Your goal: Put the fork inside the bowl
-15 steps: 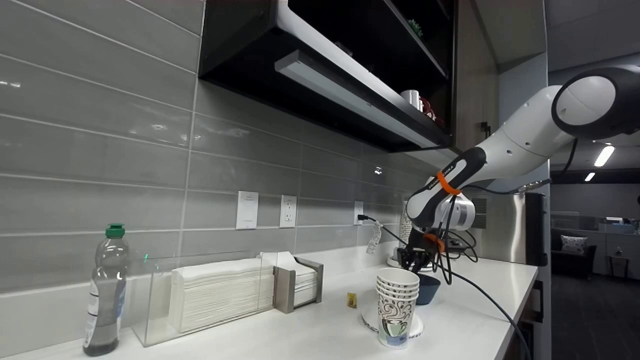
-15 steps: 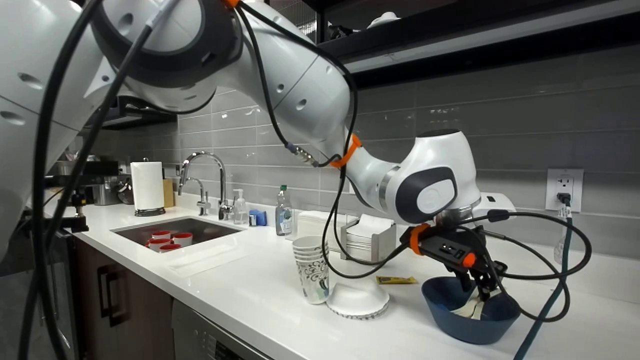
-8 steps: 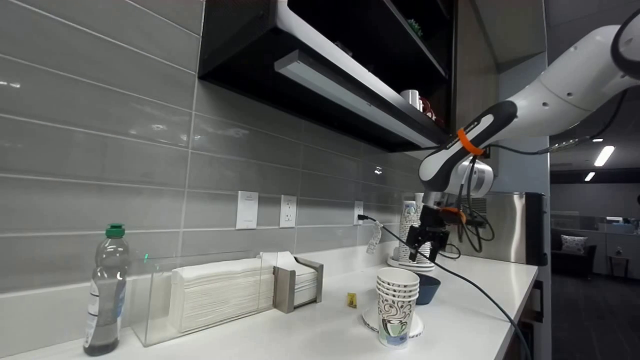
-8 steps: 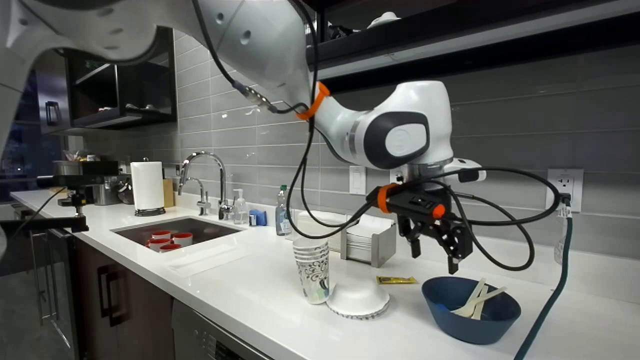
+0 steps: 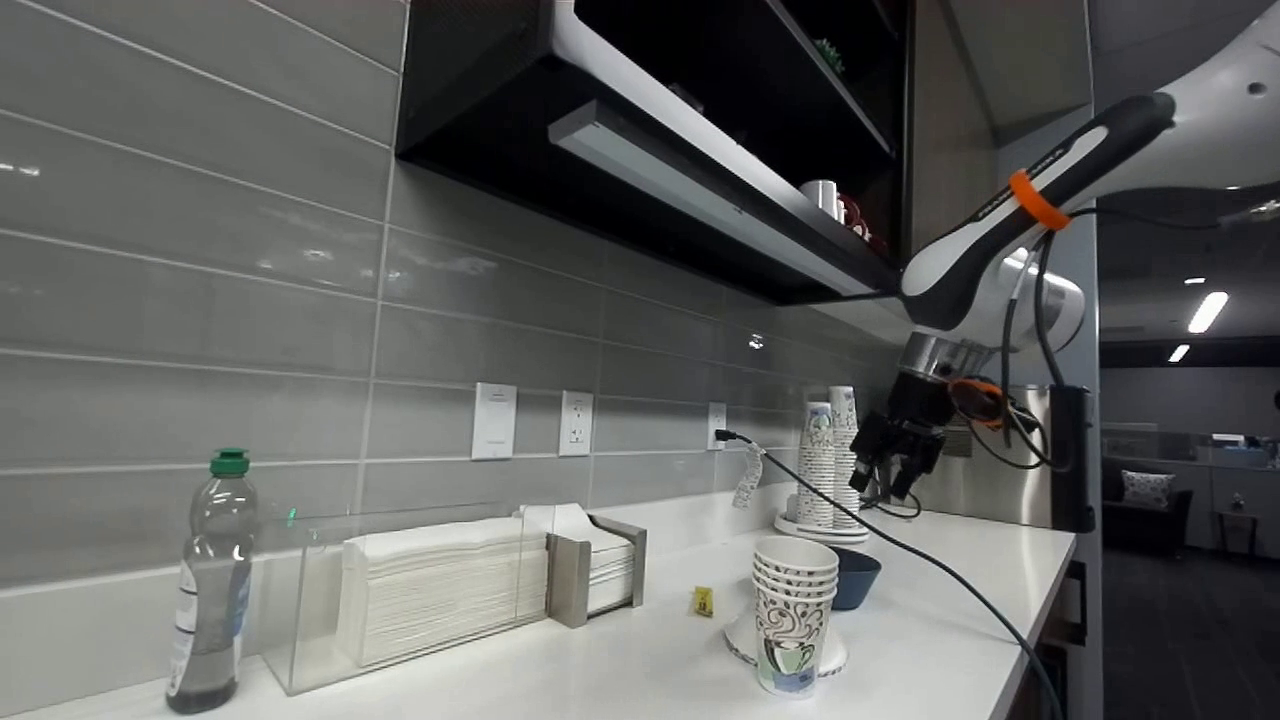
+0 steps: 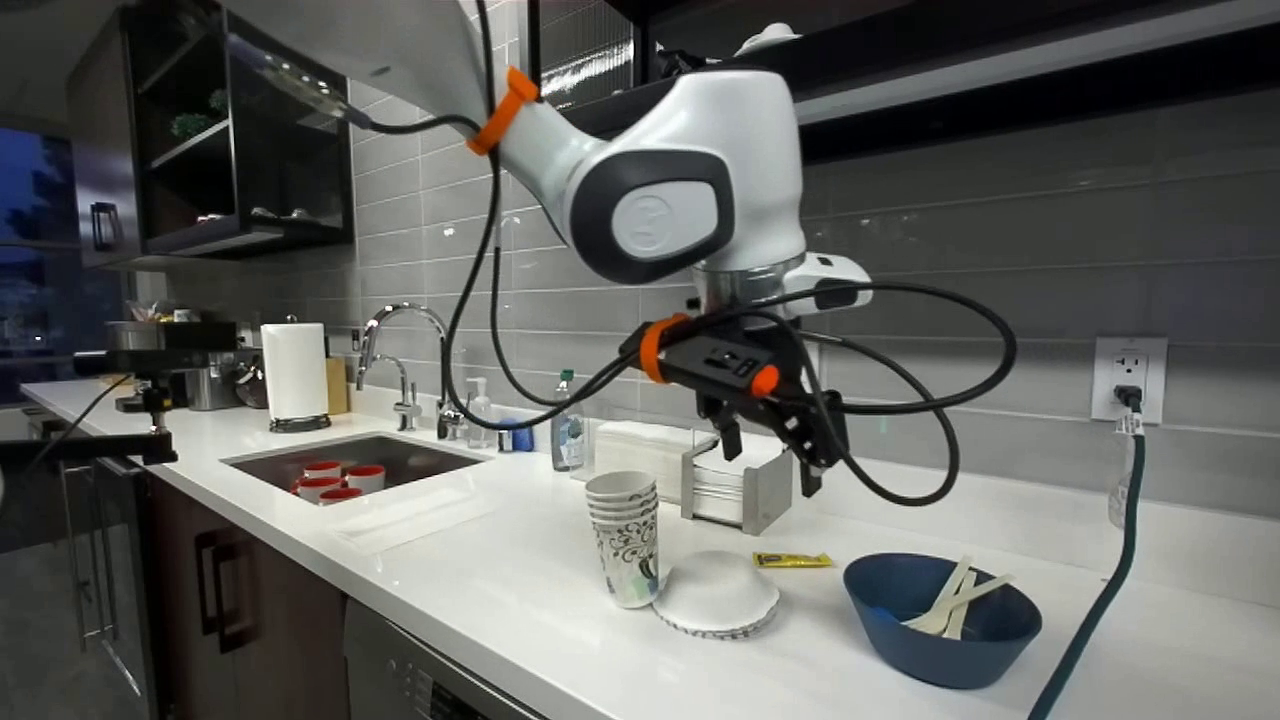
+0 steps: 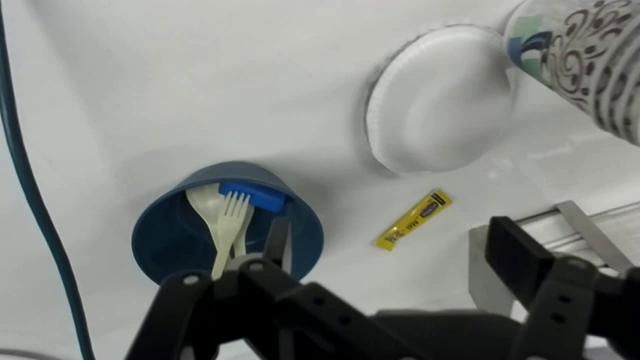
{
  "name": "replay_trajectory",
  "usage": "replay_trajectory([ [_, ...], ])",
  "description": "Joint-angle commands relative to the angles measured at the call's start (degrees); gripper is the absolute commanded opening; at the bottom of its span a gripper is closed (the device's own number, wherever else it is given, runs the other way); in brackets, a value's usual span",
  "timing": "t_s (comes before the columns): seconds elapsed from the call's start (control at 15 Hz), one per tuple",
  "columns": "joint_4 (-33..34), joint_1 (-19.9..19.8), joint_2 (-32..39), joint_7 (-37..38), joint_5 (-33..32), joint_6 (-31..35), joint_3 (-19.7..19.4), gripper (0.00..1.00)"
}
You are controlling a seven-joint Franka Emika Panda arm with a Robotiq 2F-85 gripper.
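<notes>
Gripper (image 6: 771,465): it had risen out of the bowl (image 6: 940,655), where its fingers were dipped a second earlier; in both exterior views it hung higher than half a second before and had drawn toward the front edge of the bench (image 6: 520,600). Its two fingers stood apart, well above the bench.
Bowl: unmoved between the front and back edges; dark blue, round, upright, flaring to a wide rim.
Fork (image 7: 228,232): inside the bowl, pale cream, tines toward the front edge, handle toward the back edge. In the wrist view it lay across a spoon (image 7: 202,200), tine tips overlapping a bright blue piece (image 7: 267,198); the gripper hid the handle's end.
Utensils (image 6: 962,600): three showed in an exterior view, lying as they had half a second before; which was the fork could not be told there.
Sachet (image 6: 792,560): yellow, flat, unmoved, between the bowl and the napkin holder (image 6: 768,492) by the back edge.
Paper dishes (image 6: 716,600): white, stacked, nearer the front edge than the sachet, just beside the upright paper cups (image 6: 628,550).
</notes>
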Motion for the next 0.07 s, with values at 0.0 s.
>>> replay_trajectory([
  [0.0, -2.9, 4.7, -3.2, 0.5, 0.4, 2.4, -3.7, 1.00],
])
